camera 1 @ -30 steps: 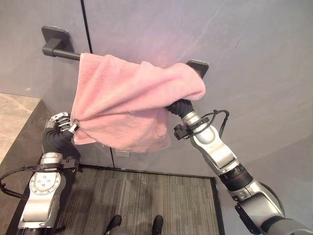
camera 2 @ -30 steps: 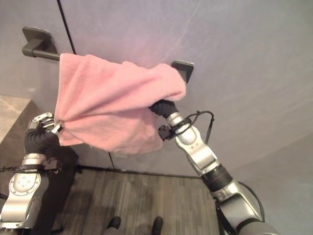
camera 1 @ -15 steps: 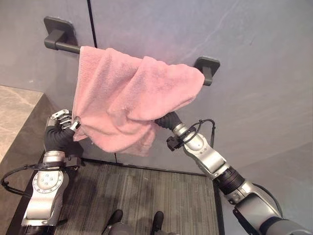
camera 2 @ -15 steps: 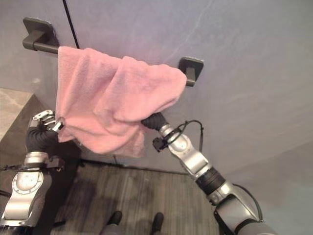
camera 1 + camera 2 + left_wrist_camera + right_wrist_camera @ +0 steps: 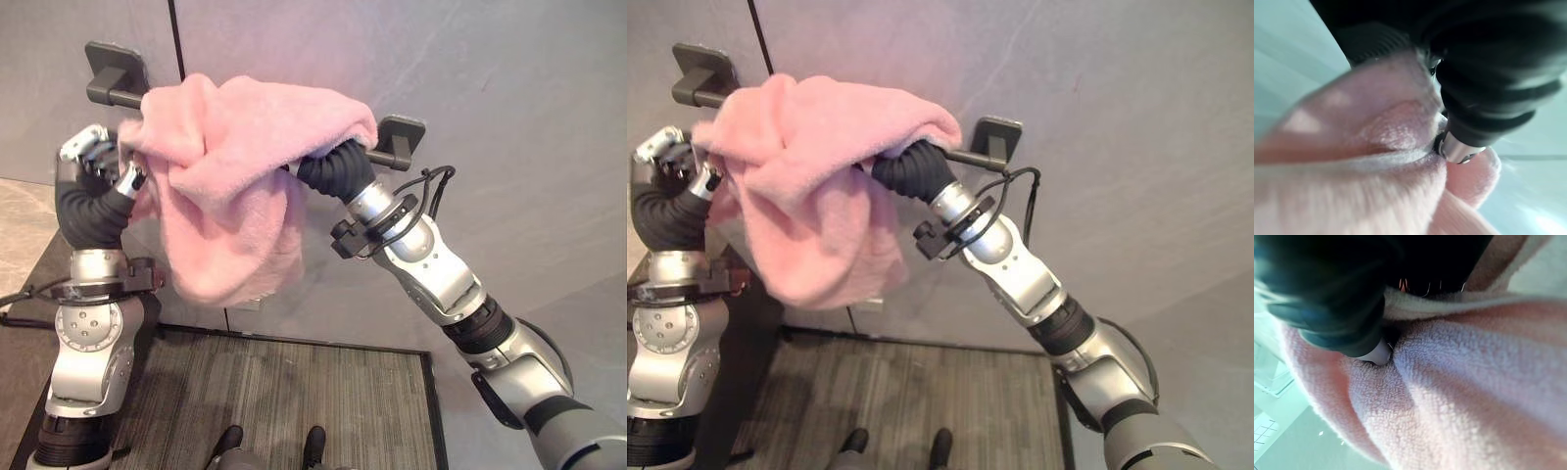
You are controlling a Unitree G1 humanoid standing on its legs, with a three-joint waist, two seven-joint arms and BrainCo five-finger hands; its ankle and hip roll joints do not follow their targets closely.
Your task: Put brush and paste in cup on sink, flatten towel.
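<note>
Main risk as we judge it: the fluffy pink terry towel (image 5: 230, 166) is bunched in a lump on the dark grey metal wall bar (image 5: 397, 157), upper centre of the head views, nowhere near flat. With both arms up high, more cloth could ride over the bar and the whole towel could slide off to the floor mat. Also a snag risk, since the loops of the pile can catch on fingertips.

Left hand (image 5: 93, 157), upper left of frame, sits at the towel's left edge with fingers curled; in the left wrist view a fingertip (image 5: 1457, 149) presses into a fold, so we read it as pinching cloth. Right hand is buried under the towel near centre; we see just the ribbed wrist cover going in, and the wrist view shows a dark mass plus cloth, so we can't tell its fingers.

Materials: towel is thick, soft, floppy, with a heavy sagging lobe hanging lower left of centre and a lighter hem band visible up close. Bar is a rigid, matte rod w/ square end brackets (image 5: 113, 70). Wall (image 5: 509, 88) is a smooth grey panel.

Brush, paste, cup: we don't spot them.
</note>
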